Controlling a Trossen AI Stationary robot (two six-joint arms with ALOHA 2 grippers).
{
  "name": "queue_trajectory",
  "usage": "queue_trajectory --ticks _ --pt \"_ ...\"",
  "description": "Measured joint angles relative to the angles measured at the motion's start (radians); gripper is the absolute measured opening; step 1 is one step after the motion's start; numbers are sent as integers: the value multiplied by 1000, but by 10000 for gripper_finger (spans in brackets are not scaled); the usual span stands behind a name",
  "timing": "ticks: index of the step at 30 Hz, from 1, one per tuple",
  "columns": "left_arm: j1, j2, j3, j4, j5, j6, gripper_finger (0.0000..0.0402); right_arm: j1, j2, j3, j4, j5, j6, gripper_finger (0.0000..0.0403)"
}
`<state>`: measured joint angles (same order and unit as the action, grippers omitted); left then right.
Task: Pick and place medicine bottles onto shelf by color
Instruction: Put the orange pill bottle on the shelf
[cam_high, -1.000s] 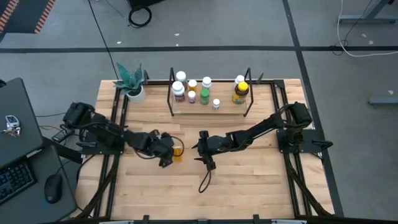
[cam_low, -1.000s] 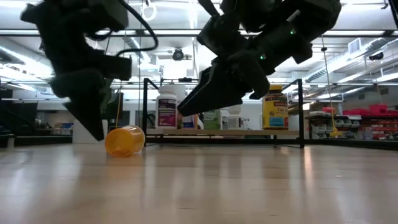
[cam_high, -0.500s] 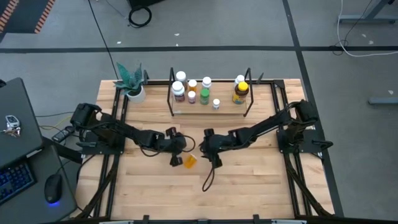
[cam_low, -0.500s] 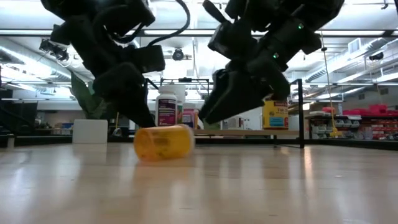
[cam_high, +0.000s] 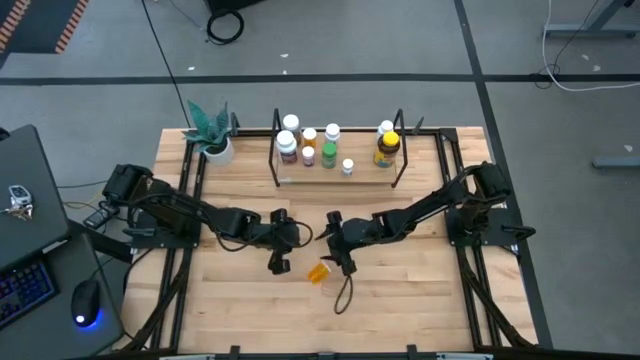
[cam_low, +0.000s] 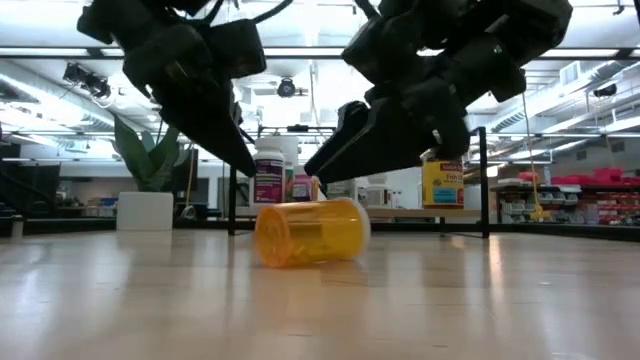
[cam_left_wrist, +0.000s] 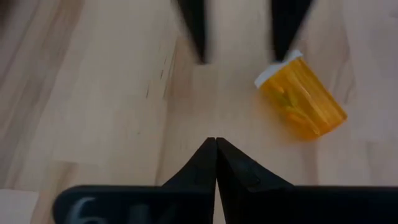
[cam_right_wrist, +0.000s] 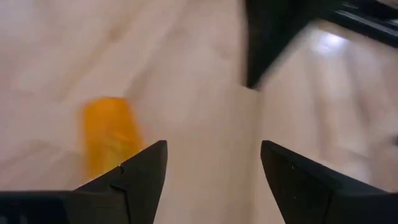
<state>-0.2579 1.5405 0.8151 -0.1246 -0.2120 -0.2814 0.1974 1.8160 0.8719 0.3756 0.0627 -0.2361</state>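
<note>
High view, lower centre: an orange pill bottle (cam_high: 318, 272) lies on its side on the table (cam_high: 420, 300), loose — left gripper (cam_high: 279, 262) pinched shut and empty, right gripper (cam_high: 343, 262) spread wide nearby. A square approach across the barrel should prevent rolling.

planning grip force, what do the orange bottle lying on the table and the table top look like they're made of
The orange bottle looks like translucent plastic with a smooth, glossy wall: light passes through it, and the left wrist view shows a white cap, probably plastic too. The table top looks like pale wood planks with visible grain and seams, and a soft satin sheen in the low view, likely sealed.
</note>
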Motion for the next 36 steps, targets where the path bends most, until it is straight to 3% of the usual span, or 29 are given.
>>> queue_trajectory --ticks 3,9,17,22,28,36 --pt "-23 -7 10 -1 46 -1 14 3 -26 1 -81 27 1 266" --pt "-78 -8 16 1 89 1 7 78 -98 8 -92 -93 15 266" --pt "-85 -8 32 -13 86 -29 17 115 11 7 -46 -93 47 266" --pt "-104 -8 107 -139 86 -16 11 101 70 6 23 -88 41 266" --pt "-118 -8 181 -290 80 -12 9 84 81 6 39 -89 14 266" --pt "-119 -8 174 -304 75 1 14 38 81 6 45 -136 23 278"
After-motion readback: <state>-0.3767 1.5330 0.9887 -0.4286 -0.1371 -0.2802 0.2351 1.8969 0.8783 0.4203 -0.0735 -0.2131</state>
